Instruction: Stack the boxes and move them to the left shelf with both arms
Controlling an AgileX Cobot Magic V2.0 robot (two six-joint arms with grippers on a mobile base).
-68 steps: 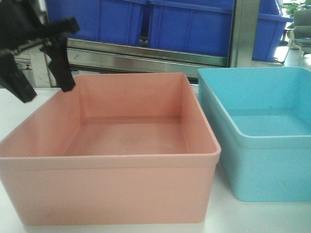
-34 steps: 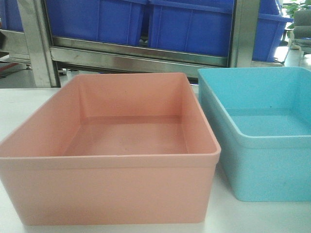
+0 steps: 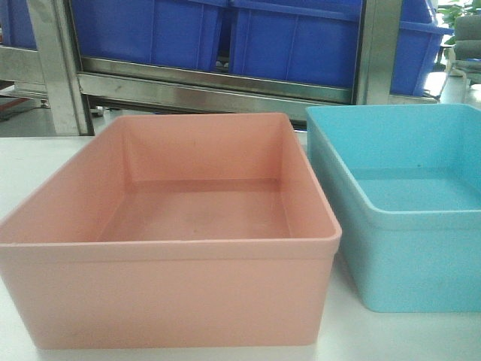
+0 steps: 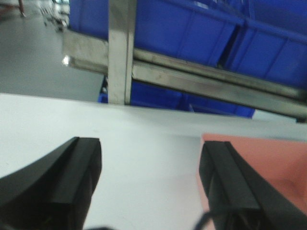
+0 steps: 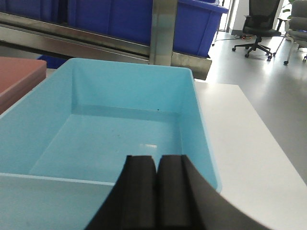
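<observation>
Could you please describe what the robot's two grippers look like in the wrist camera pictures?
Both are matte black. The left gripper has two thick, wedge-shaped jaws with flat inner faces and bevelled edges. The right gripper has the same black jaws, with flat rectangular tips that widen into a curved body. No markings show on either.

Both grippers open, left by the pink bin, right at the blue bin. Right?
No. The right gripper is shut, fingers together, per the right wrist view. Left gripper is open by the pink bin; right is at the blue bin.
</observation>
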